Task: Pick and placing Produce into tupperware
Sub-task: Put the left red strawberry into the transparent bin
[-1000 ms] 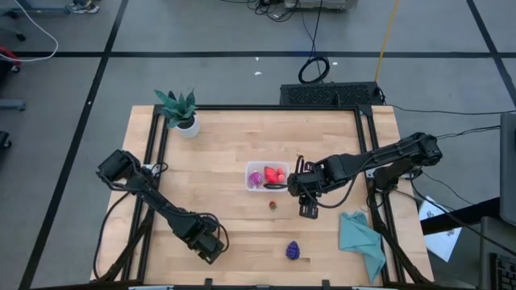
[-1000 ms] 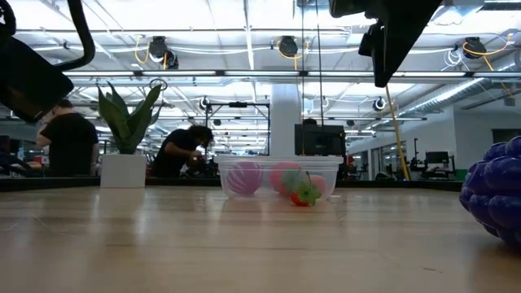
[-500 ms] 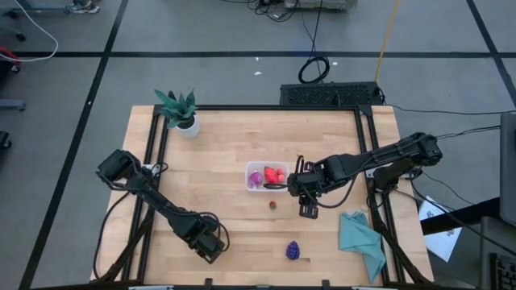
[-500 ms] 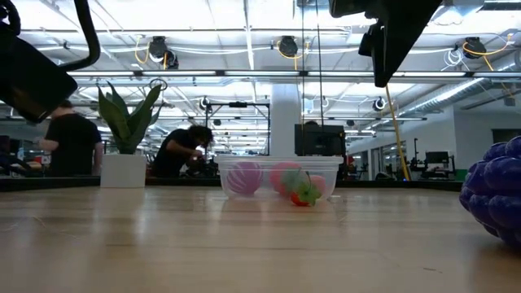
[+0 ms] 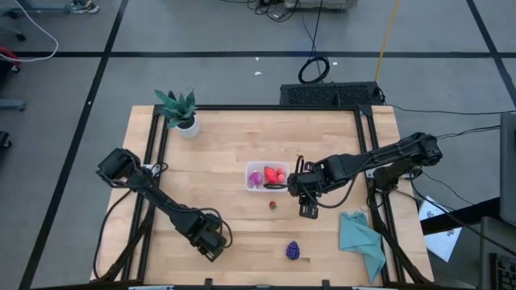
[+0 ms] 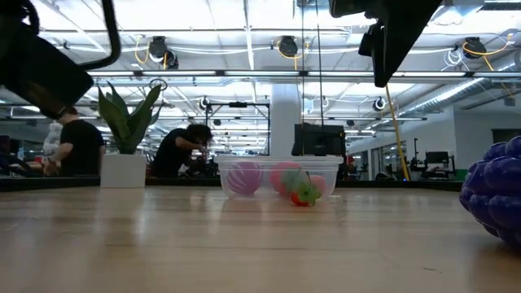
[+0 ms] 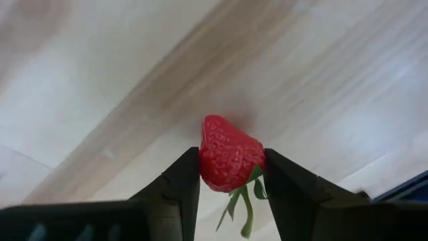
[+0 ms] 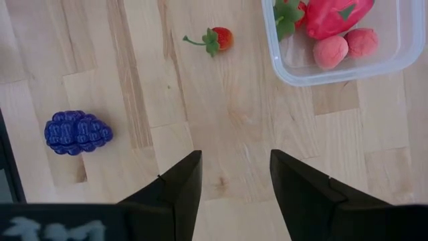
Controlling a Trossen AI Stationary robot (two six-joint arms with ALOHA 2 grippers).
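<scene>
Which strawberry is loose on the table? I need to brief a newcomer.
Find the clear tupperware mid-table. Just in front of it on the bare wood lies a tiny red strawberry with a green stem, apart from the fruit inside and far smaller than the purple cluster.

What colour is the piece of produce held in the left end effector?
Red, with a green stem: a strawberry between the left end effector's fingers. It shows best in the left wrist view.

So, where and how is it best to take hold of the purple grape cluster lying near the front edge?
Probably from straight above, across the narrower middle of the grape cluster. It lies flat on the table with free space around it, and its bumpy sides give the fingers purchase. The right claw is open and empty.
</scene>
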